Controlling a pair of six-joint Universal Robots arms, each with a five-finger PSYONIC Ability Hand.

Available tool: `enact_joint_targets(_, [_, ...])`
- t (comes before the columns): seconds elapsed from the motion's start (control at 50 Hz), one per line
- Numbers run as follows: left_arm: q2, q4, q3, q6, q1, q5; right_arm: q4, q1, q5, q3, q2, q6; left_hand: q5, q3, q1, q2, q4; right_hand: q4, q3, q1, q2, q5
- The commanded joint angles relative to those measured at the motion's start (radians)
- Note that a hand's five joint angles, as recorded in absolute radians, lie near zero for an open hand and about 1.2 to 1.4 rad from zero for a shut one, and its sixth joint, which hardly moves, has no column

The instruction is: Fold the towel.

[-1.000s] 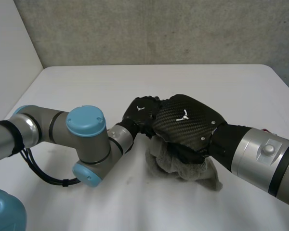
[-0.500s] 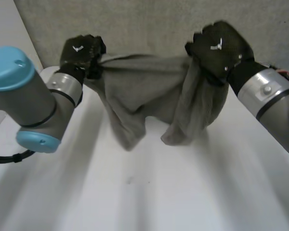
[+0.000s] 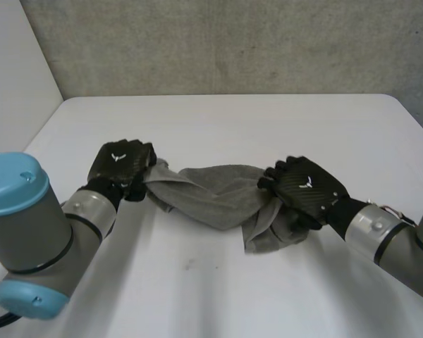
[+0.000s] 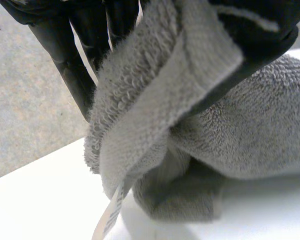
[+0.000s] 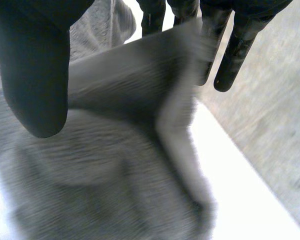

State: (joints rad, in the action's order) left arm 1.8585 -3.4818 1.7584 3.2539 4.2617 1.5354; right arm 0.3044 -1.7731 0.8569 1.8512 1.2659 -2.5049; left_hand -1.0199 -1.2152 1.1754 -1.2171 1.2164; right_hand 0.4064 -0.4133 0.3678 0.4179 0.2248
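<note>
The grey towel (image 3: 211, 193) lies bunched in a loose band on the white table (image 3: 233, 120), stretched between my two hands. My left hand (image 3: 120, 166) is at the towel's left end. In the left wrist view the left hand (image 4: 262, 35) pinches the hemmed corner of the towel (image 4: 155, 120) between thumb and fingers. My right hand (image 3: 307, 189) rests on the towel's right end, where the cloth heaps up. In the right wrist view the right hand's thumb (image 5: 35, 75) stands apart from its straight fingers (image 5: 232, 55), with the towel (image 5: 115, 165) loose below them.
A white label (image 4: 109, 217) hangs from the towel's corner below my left hand. A grey wall (image 3: 233, 42) runs behind the table's far edge. Bare table lies in front of and beyond the towel.
Both hands have come down from head height to the table, bringing the spread towel with them. The right hand's fingers have straightened off the cloth. The left still pinches its corner.
</note>
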Motion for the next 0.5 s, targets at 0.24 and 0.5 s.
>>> enact_joint_targets(0.24, [-0.091, 0.003, 0.093, 0.150, -0.013, 0.000, -0.248, 0.015, 0.232, -0.038, 0.253, -0.711, -0.202, -0.181, 0.221, -0.179, 0.180, -0.232, 0.239, -0.193, -0.243, -0.225])
enact_joint_targets(0.5, [-0.254, 0.013, 0.119, 0.158, -0.011, 0.000, -0.333, 0.027, 0.280, -0.249, 0.199, -0.927, -0.202, -0.181, 0.221, -0.179, 0.180, -0.232, 0.239, -0.193, -0.243, -0.225])
